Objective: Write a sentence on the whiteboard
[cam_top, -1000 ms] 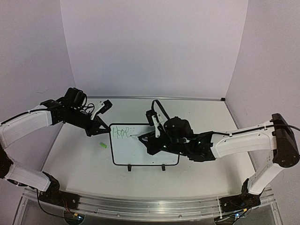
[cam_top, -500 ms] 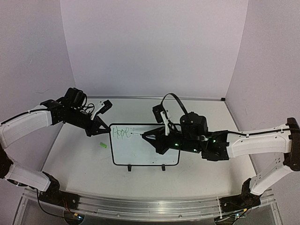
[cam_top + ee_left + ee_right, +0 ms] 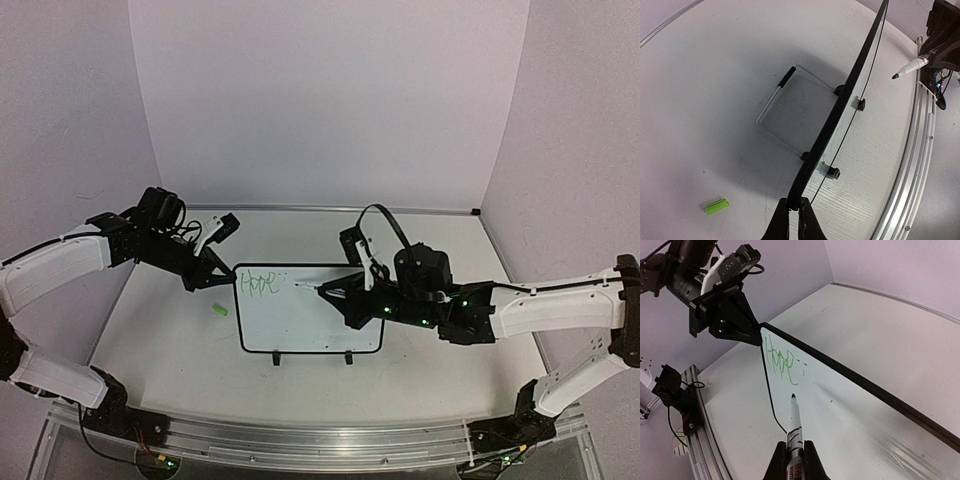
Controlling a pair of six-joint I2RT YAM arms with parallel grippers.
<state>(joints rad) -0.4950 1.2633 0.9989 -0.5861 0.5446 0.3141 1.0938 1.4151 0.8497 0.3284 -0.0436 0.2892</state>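
The whiteboard (image 3: 310, 325) lies mid-table, black-bordered, its two feet clips (image 3: 276, 357) on the near edge. Of the sentence (image 3: 258, 282), only a thin green "Hope" shows at the top left, also seen in the right wrist view (image 3: 781, 362). My left gripper (image 3: 228, 277) is shut on the board's left corner, and its fingers (image 3: 794, 209) pinch the black edge (image 3: 840, 110). My right gripper (image 3: 794, 452) is shut on a white marker (image 3: 794, 422). The marker's tip (image 3: 300, 285) points at the board right of "Hope". From the left wrist, the tip (image 3: 896, 76) stands slightly off the surface.
A small green marker cap (image 3: 219, 310) lies on the table left of the board (image 3: 717, 206). A thin wire frame (image 3: 774, 97) shows behind the board. An aluminium rail (image 3: 320, 440) runs along the near edge. White walls close in the back and sides.
My right arm has shifted right, carrying the marker tip from beside "Hope" further right along the top line. The left arm and the board have not moved.
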